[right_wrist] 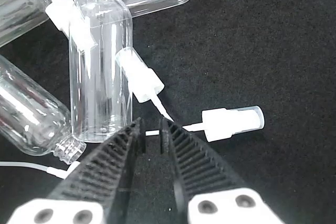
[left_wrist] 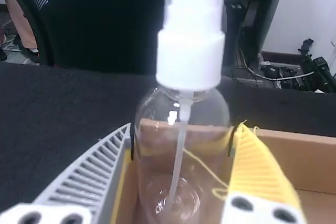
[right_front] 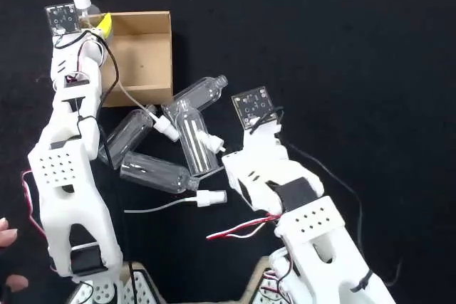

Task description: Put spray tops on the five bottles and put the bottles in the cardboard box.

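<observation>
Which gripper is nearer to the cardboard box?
Left. The left gripper is opening around a capped bottle at the cardboard box's edge; the right gripper sits apart, over the loose bottles on the table.

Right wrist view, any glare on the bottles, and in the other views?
Right wrist view: bright streaks on the middle bottle and its neighbour. Left wrist view: one small glint on the capped bottle. High view: thin highlights along the lying bottles.

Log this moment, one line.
left claw: opening around capped bottle, at cardboard box | right claw: open, over loose spray top | four bottles on table
</observation>
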Controlling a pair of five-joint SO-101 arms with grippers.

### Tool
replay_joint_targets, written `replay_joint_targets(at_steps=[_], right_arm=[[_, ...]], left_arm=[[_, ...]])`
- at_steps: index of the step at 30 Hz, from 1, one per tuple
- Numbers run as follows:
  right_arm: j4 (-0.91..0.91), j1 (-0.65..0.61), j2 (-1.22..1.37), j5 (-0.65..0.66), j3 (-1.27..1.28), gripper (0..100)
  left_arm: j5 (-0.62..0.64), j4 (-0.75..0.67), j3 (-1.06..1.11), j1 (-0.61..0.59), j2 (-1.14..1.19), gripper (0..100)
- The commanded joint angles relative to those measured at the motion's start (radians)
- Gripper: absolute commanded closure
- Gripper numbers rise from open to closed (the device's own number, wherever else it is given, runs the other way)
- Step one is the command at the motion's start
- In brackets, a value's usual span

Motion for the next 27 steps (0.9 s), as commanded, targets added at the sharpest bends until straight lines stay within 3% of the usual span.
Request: replay_joint_targets(at_steps=[1, 12, 21, 27], right_arm=[[-0.023, -0.009, -0.012, 0.011, -0.004, 93.9], [-0.023, -0.009, -0.012, 0.011, -0.004, 93.9], [-0.023, -0.009, -0.010, 0.011, -0.004, 93.9], [-0.023, -0.009, -0.008, 0.011, -0.004, 93.9]], left_arm=[[-0.005, -0.014, -0.050, -0.010, -0.029, 70], [-0.005, -0.012, -0.042, -0.019, -0.058, 70], [0.017, -0.012, 0.194, -0.015, -0.272, 70], [0.015, -0.014, 0.216, -0.031, -0.285, 70]])
